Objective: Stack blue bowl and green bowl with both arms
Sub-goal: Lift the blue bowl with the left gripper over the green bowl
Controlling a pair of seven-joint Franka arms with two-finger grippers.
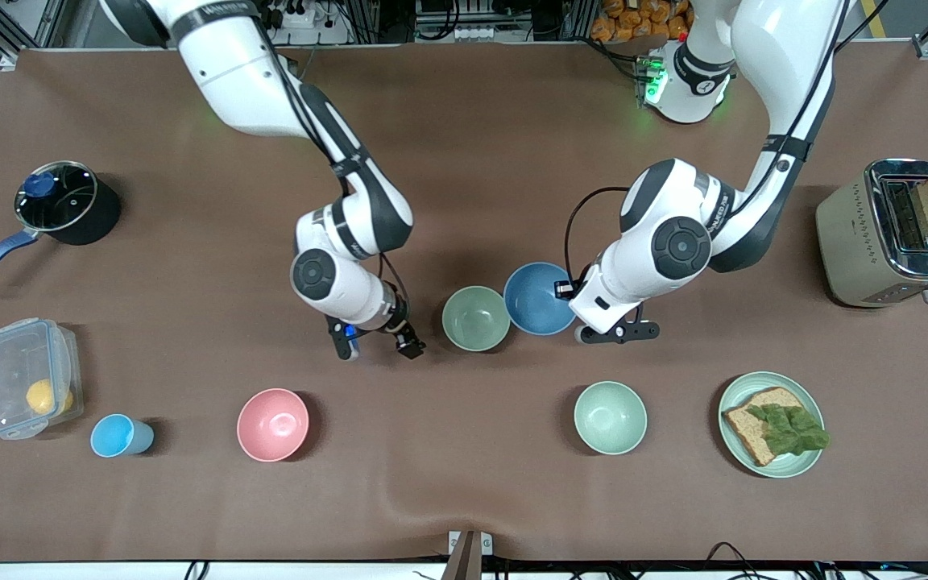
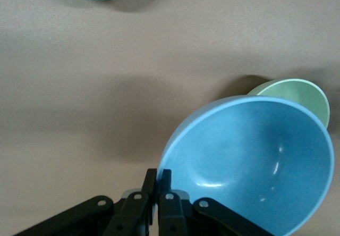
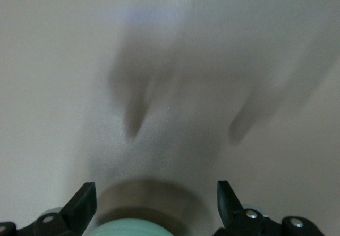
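Left hand [image 2: 158,193] pinches the blue bowl [image 1: 539,297] by its rim, tilted, held up clear of the green bowl [image 1: 475,318] | green bowl sits on the tabletop [image 1: 464,161], toward the right arm's end | right hand [image 1: 375,342] spread empty beside green bowl | next, judged: blue goes over green.

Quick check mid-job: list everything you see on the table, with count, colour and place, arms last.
blue bowl: 1, medium blue, mid-table, rim pinched by left gripper
green bowl: 1, sage green, beside the blue bowl
mint bowl: 1, pale mint, nearer the camera
pink bowl: 1, pink, near edge
cup: 1, light blue, beside the pink bowl
plate: 1, pale green, bread and lettuce on it
container: 1, clear, yellow item inside
pot: 1, black, blue handle, glass lid
toaster: 1, beige, bread slice in it
left gripper: shut on blue bowl
right gripper: open, beside green bowl
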